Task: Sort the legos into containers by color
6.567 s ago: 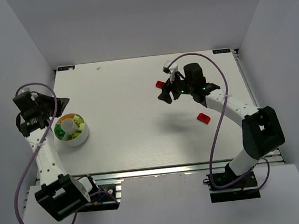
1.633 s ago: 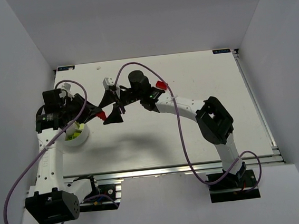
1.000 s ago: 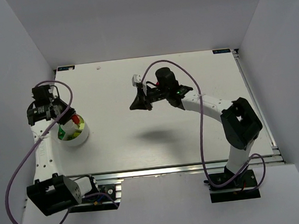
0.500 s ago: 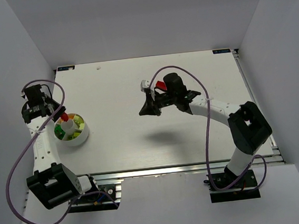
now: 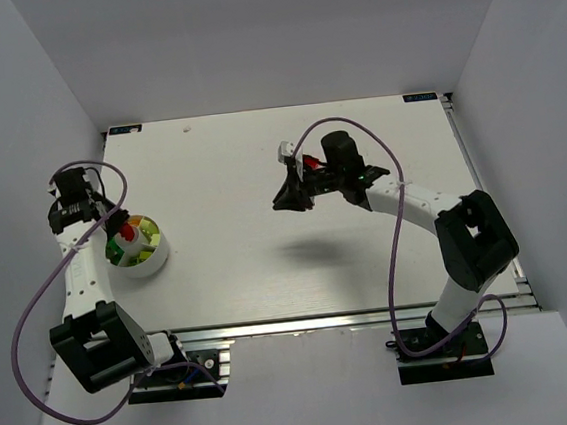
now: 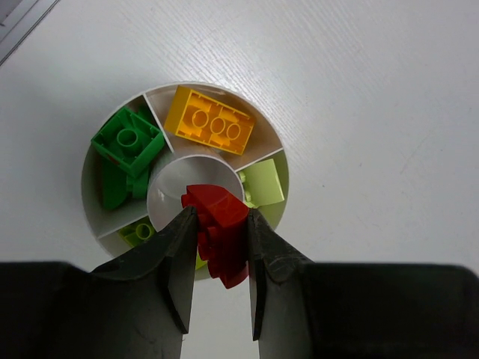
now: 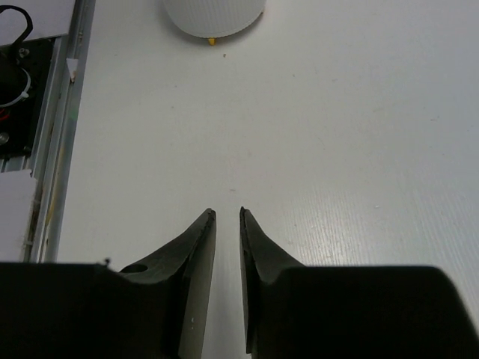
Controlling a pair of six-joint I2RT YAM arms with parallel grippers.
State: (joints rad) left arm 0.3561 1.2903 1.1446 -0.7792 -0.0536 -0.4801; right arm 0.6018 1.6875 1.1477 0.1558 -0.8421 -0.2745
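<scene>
My left gripper [image 5: 121,225] is shut on a red brick [image 5: 126,232] and holds it over the round white dish [image 5: 157,255]. In the left wrist view the red brick [image 6: 221,241] sits between my fingers, above the dish's centre hub [image 6: 171,188]. The dish's compartments hold dark green bricks [image 6: 127,146], an orange-yellow brick [image 6: 213,127] and lime bricks [image 6: 263,182]. My right gripper [image 5: 287,198] hangs over the mid table; its jaws [image 7: 227,212] stand a narrow gap apart with nothing between them. A second red brick [image 5: 307,162] lies on the table beside the right arm.
The right wrist view shows the dish's white wall [image 7: 213,15] far ahead and the metal rail [image 7: 41,112] of the table's near edge at the left. White walls enclose the table on three sides.
The red brick passed from my right gripper to my left one near the dish. My left gripper then carried it over the dish. My right arm drew back to the right.
</scene>
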